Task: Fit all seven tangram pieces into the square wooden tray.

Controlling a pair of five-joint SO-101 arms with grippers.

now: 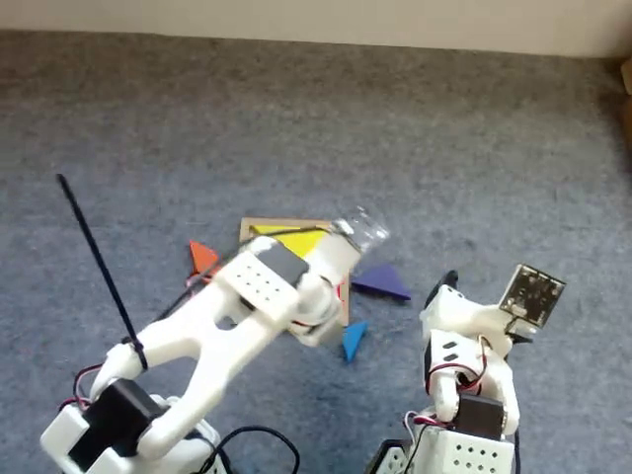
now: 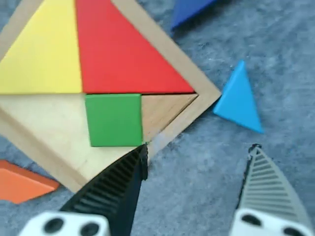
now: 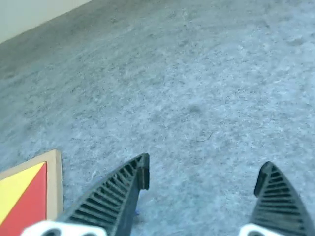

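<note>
Tray half hidden by left arm; left end effector and right end effector gape empty above grey felt table.

The grey felt-covered table is carrying a square wooden tray near its middle, a small orange wooden piece lying just beside it, a dark blue triangle and a light blue triangle lying opposite.

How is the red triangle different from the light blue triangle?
The red triangle lies inside the wooden tray; the light blue triangle lies outside on the grey carpet. The red triangle is much bigger than the light blue triangle. Both are flat triangles.
</note>
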